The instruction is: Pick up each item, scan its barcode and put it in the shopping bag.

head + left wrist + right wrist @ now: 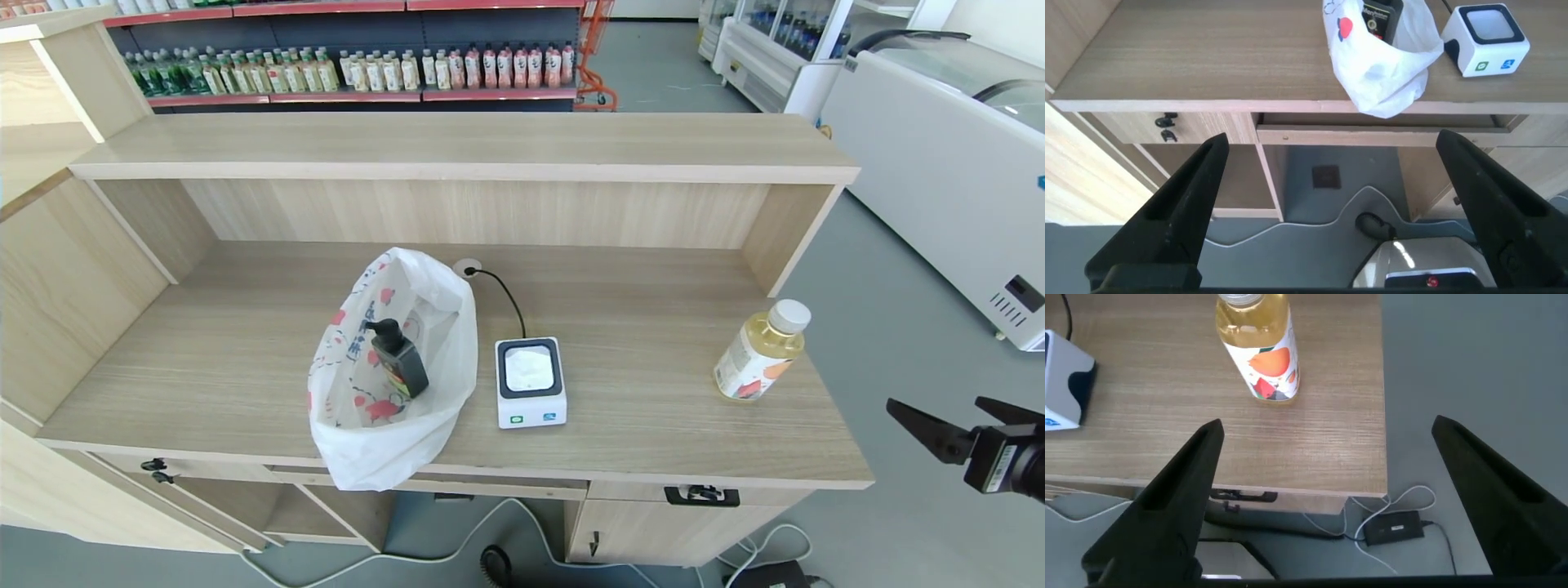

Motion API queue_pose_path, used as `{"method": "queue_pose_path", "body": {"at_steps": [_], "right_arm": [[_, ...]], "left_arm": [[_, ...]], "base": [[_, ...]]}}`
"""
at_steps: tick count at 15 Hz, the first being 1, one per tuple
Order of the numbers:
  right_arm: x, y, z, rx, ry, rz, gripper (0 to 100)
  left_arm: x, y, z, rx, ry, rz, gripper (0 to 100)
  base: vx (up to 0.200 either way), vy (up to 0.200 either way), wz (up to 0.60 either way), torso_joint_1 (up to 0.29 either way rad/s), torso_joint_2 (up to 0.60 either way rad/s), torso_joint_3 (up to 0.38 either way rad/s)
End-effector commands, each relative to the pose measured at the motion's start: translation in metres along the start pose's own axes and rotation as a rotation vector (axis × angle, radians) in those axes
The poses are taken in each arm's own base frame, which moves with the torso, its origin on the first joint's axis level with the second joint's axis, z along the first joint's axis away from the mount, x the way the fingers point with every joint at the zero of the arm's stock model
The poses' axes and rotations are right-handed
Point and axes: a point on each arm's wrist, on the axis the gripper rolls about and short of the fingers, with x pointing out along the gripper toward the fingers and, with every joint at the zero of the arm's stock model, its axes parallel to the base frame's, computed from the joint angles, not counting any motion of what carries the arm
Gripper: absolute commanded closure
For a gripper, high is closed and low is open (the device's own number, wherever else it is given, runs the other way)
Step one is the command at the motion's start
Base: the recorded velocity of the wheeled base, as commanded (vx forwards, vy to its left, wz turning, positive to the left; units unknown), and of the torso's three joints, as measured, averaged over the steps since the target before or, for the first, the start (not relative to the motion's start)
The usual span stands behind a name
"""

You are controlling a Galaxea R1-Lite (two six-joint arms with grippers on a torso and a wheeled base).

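A bottle of pale yellow drink [761, 351] with a white cap stands upright near the right end of the wooden counter [637, 310]; the right wrist view has the bottle [1259, 348] too. A white plastic shopping bag [392, 376] stands open left of centre, with a black pump bottle [398, 359] inside. Right of the bag sits the white barcode scanner [531, 382]. My right gripper [955, 420] is open, off the counter's right front corner and below the bottle. My left gripper [1331, 212] is open in front of the counter, below the bag [1380, 57].
A black cable [502, 294] runs from the scanner to a hole at the back of the counter. A raised wooden shelf [465, 147] spans the back. Drawers with black handles [702, 494] sit under the front edge. White freezers [947, 147] stand to the right.
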Motion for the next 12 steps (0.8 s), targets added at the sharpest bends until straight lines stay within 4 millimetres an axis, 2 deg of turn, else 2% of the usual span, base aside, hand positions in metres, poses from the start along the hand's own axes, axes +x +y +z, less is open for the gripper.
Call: {"method": "queue_pose_path", "body": {"at_steps": [1,4,6,7,9,12], "right_arm": [[0.015,0.001,-0.002,0.039,0.038,0.028,0],[0.029,0.007,-0.003,0.13,0.067,0.078,0],[0.045,0.007,-0.006,0.114,0.091,0.079,0],[0.046,0.007,-0.006,0.112,0.094,0.079,0],[0.071,-0.002,-0.011,-0.041,0.102,-0.015,0],[0.098,-0.005,-0.007,-0.095,0.04,-0.053,0]], "left_arm": [[0.0,0.0,0.0,0.0,0.0,0.0,0],[0.0,0.0,0.0,0.0,0.0,0.0,0],[0.0,0.0,0.0,0.0,0.0,0.002,0],[0.0,0.0,0.0,0.0,0.0,0.0,0],[0.0,0.0,0.0,0.0,0.0,0.0,0],[0.0,0.0,0.0,0.0,0.0,0.0,0]], "base": [[0.0,0.0,0.0,0.0,0.0,0.0],[0.0,0.0,0.0,0.0,0.0,0.0],[0.0,0.0,0.0,0.0,0.0,0.0],[0.0,0.0,0.0,0.0,0.0,0.0],[0.0,0.0,0.0,0.0,0.0,0.0],[0.0,0.0,0.0,0.0,0.0,0.0]]}}
